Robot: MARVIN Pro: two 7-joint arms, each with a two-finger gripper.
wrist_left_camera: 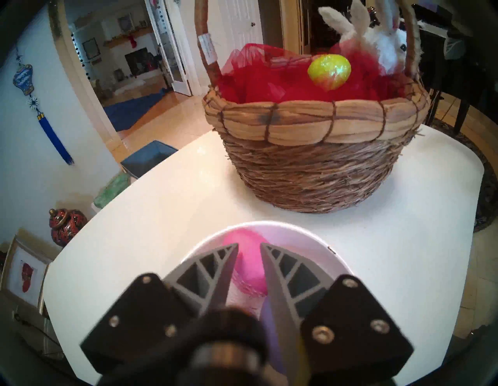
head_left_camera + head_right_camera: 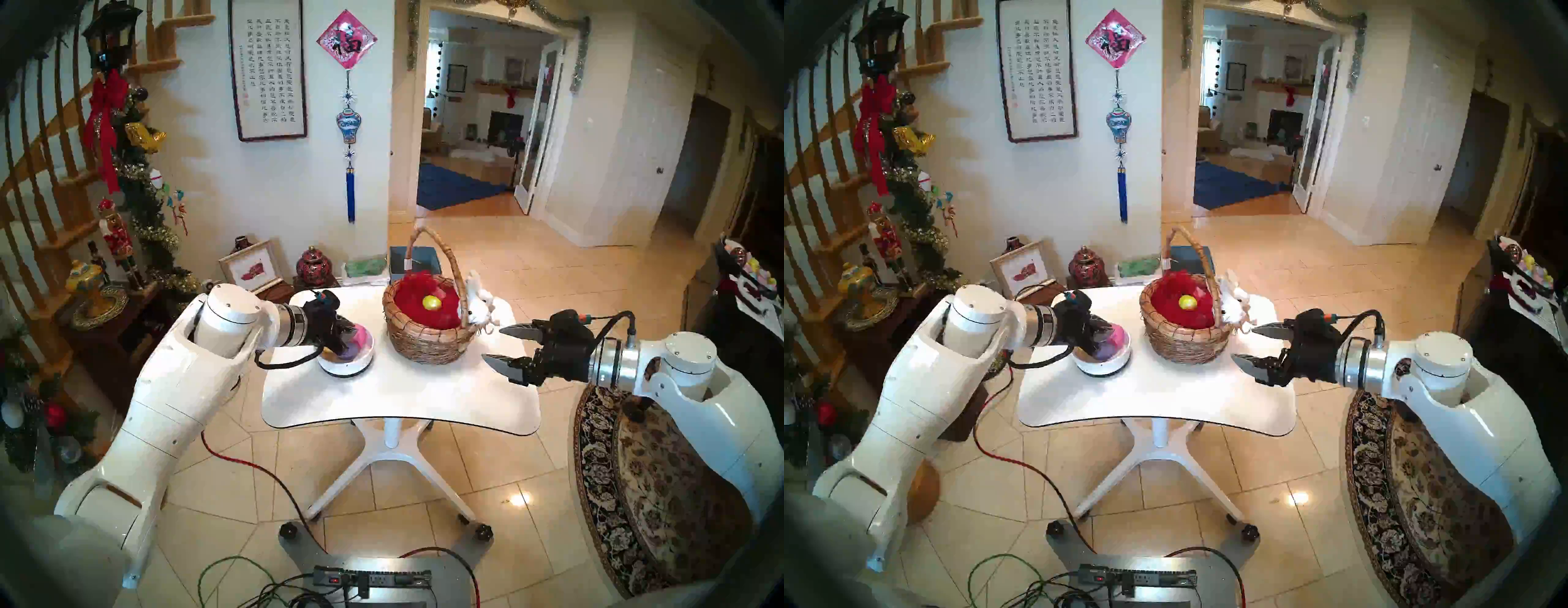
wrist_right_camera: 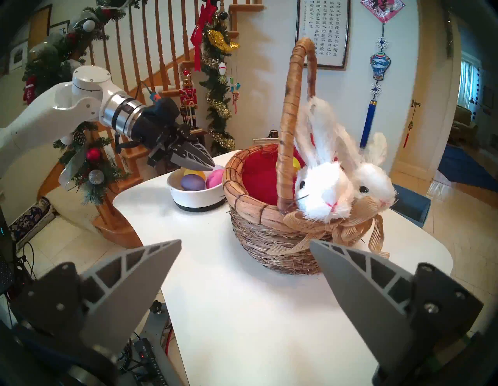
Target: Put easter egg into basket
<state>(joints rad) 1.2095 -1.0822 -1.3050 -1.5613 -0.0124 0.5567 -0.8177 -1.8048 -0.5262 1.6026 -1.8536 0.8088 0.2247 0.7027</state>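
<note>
So our left gripper (image 1: 249, 249) has its two fingers pinched in on the pink egg (image 1: 249, 265) down in the white bowl (image 1: 327, 249); in the left wrist view the egg sits right between the grey tips with no gap showing, so we'd call that a grip, though the egg doesn't look lifted clear of the bowl yet. From the right wrist view you can see a purple egg (image 3: 192, 182) and a yellow egg (image 3: 194, 172) are in that bowl too, which is probably why we come in at a downward slant, to pick one out without shoving the rest. Just beside the bowl stands the basket (image 2: 428, 339), red mesh lining inside, with a yellow-green egg (image 2: 429, 302) already lying on the mesh and a white plush bunny (image 3: 327, 186) on the rim at the right side. The tall handle (image 2: 441, 254) arches over the middle, so our guess is we'll have to go up and over the near rim. Our right gripper (image 2: 498, 350) hangs spread wide and empty near the bunny side, apart from the basket, on the white table (image 2: 403, 403).
</note>
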